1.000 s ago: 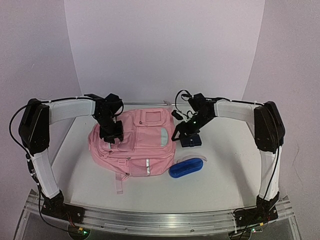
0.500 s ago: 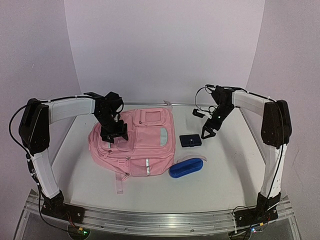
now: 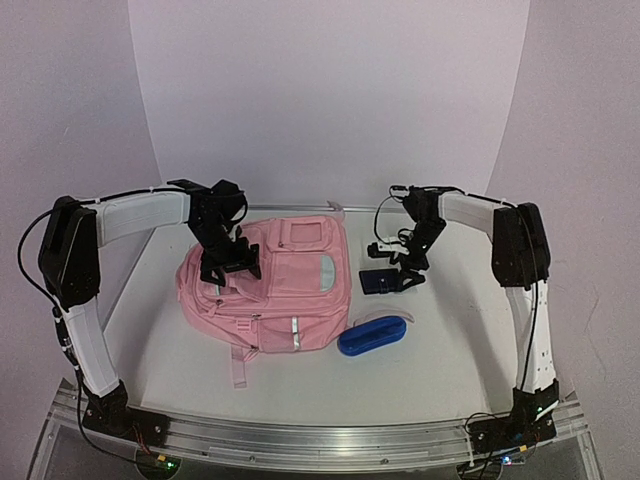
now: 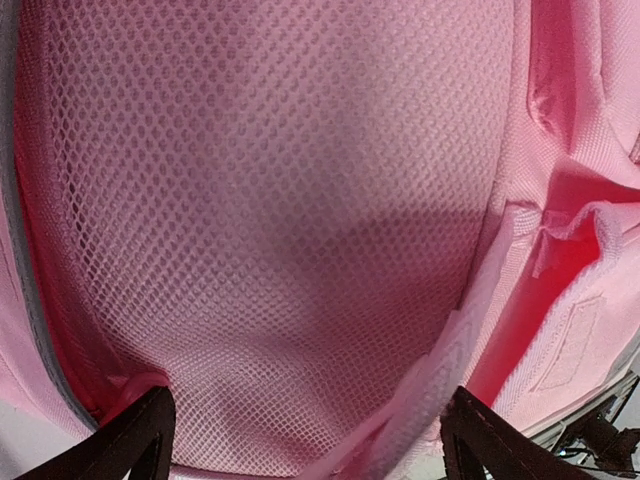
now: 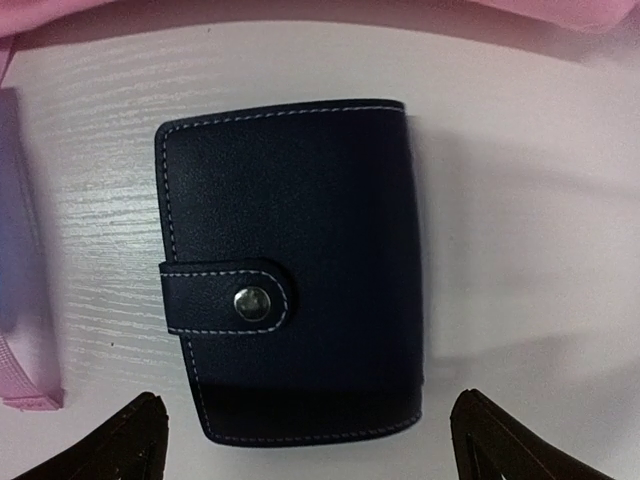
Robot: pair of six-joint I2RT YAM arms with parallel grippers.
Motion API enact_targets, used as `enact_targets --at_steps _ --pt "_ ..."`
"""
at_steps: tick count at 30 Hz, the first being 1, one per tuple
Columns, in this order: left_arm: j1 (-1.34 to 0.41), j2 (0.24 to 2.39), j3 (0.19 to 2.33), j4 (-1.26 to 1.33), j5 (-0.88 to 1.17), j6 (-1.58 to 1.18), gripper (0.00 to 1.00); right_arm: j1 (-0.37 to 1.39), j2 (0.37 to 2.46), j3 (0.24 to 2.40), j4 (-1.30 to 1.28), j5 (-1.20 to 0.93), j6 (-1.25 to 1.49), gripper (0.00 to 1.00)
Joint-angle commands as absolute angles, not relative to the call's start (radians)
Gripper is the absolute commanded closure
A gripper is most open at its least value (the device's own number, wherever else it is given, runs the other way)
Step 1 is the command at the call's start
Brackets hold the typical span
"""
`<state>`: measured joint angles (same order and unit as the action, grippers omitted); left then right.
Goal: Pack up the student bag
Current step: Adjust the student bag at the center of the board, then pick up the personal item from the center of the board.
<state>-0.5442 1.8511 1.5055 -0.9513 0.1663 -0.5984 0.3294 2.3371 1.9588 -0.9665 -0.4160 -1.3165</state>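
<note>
Since 0.5 s ago, the right gripper has swung back toward the student bag. It now hangs over 1 dark blue wallet, which lies just right of the bag. Its 2 fingers are spread wide, 1 past each side of the wallet. 1 blue case lies off the bag's front right corner. The bag lies flat on the table. The left gripper stays over the bag's left part, fingers wide apart.
</note>
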Motion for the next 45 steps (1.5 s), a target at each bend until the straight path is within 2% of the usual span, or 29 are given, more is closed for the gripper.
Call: enact_targets --at_steps 1,6,9,14,18,26,31,36,45 --pt "-0.538 1.829 1.535 -1.010 0.151 -0.604 0.07 0.342 2.388 2.021 -0.999 -0.417 -1.396 0.02" --pt "-0.538 1.818 1.542 -1.025 0.133 -0.610 0.06 0.343 2.414 2.003 -1.005 -0.402 -1.406 0.06" --pt "-0.538 1.813 1.552 -1.030 0.120 -0.610 0.05 0.346 2.412 1.979 -1.004 -0.391 -1.397 0.14" --pt "-0.538 1.774 1.579 -0.998 0.119 -0.604 0.03 0.345 2.383 1.945 -1.003 -0.387 -1.370 0.36" --pt "-0.539 1.729 1.620 -0.974 0.109 -0.595 0.02 0.345 2.347 1.934 -1.005 -0.396 -1.329 0.42" --pt "-0.538 1.701 1.755 -0.958 0.154 -0.600 0.03 0.319 2.182 1.960 -1.029 -0.488 -1.219 0.45" --pt "-0.541 1.767 1.784 -0.836 0.406 -0.654 0.12 0.321 2.060 1.978 -1.044 -0.605 -1.134 0.44" --pt "-0.556 1.837 1.802 -0.659 0.575 -0.727 0.19 0.364 1.997 2.026 -1.034 -0.670 -1.029 0.44" --pt "-0.627 1.941 1.884 -0.479 0.739 -0.780 0.13 0.461 1.937 2.019 -0.967 -0.684 -0.921 0.44"
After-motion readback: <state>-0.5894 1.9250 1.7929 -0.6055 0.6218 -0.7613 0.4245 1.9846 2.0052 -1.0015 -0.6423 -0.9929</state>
